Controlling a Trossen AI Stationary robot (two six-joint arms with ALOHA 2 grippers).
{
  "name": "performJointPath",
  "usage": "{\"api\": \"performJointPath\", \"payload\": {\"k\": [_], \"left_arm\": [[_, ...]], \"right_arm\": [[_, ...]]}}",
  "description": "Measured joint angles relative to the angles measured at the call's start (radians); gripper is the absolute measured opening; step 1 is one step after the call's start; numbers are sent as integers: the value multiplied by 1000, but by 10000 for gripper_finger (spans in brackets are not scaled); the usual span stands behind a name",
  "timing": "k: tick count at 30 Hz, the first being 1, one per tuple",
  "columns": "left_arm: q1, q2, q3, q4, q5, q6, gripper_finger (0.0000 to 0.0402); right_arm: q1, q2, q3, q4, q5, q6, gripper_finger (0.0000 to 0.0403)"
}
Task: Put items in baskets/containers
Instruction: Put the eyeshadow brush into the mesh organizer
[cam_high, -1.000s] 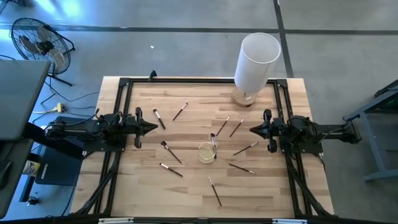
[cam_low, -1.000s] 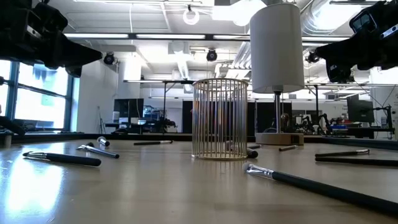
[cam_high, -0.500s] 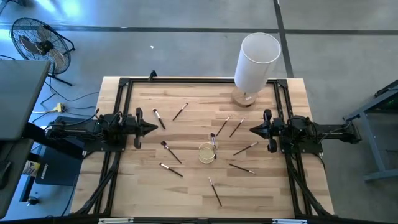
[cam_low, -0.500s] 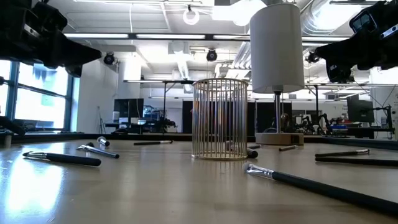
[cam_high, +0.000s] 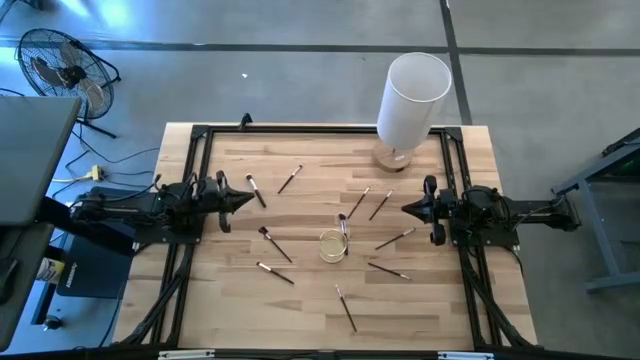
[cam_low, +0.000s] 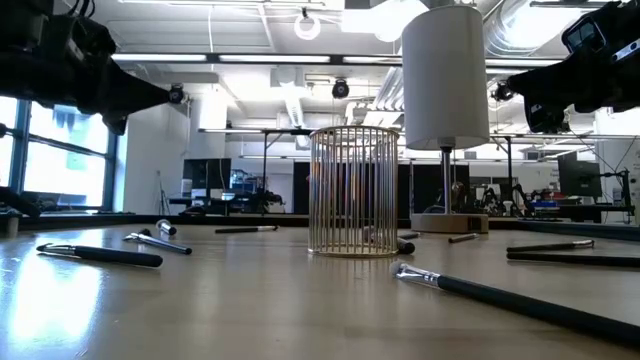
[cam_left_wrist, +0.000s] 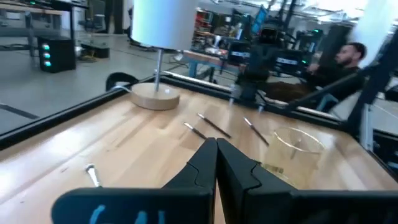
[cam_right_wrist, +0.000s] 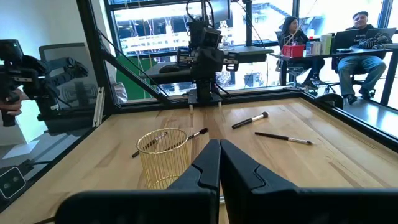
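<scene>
Brushes (cam_high: 276, 244) all loose on table, none held: left gripper (cam_high: 245, 201) closed, empty, nearest one just ahead; right gripper (cam_high: 407, 208) closed, waiting opposite; cup (cam_high: 332, 245) between them; next, open and reach.

A robotics lab or open-plan workshop, judging by the surroundings: polished concrete floor (cam_high: 250, 80) with a standing fan (cam_high: 60, 65), exposed ducts and ceiling lights (cam_low: 308, 25), rows of benches with monitors (cam_low: 240, 185) far beyond the pincers, seated people at desks (cam_right_wrist: 360, 46), and a black-framed wooden table (cam_high: 310, 300).
</scene>
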Motion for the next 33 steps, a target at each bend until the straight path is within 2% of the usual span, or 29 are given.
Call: {"api": "performJointPath", "payload": {"k": [4,11,20,24,29,33], "left_arm": [[0,95,18,70,-24,-18,0],[5,348,183,64,-221,16,0],[165,718,432,61,-243,22,1],[267,853,579,0,-218,24,1],[375,1030,773,-175,-86,69,5],[461,1162,923,-331,17,57,38]], "right_arm": [[0,0,0,0,0,0,1],[0,0,0,0,0,0,1],[0,0,0,0,0,0,1],[0,0,0,0,0,0,1],[0,0,0,0,0,0,1],[0,0,0,0,0,0,1]]}}
